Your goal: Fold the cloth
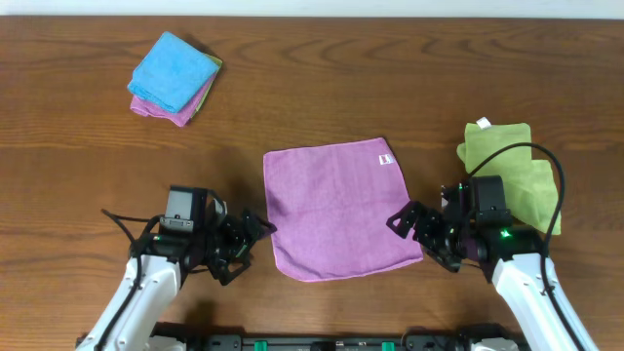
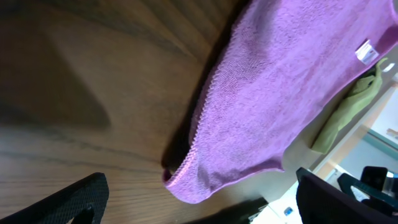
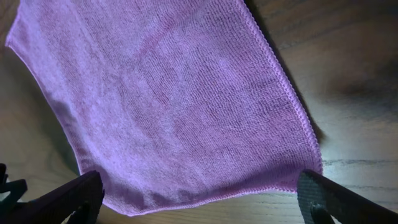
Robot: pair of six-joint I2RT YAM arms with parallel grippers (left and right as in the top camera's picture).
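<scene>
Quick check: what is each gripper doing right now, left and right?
Left gripper: open, holding nothing, beside the purple cloth.
Right gripper: open, holding nothing, at the cloth's other side.

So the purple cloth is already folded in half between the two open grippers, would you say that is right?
Not quite: the cloth is not folded yet; it lies spread flat, as the overhead view shows. The rest holds: it lies between the left gripper and the right gripper, both open.
</scene>
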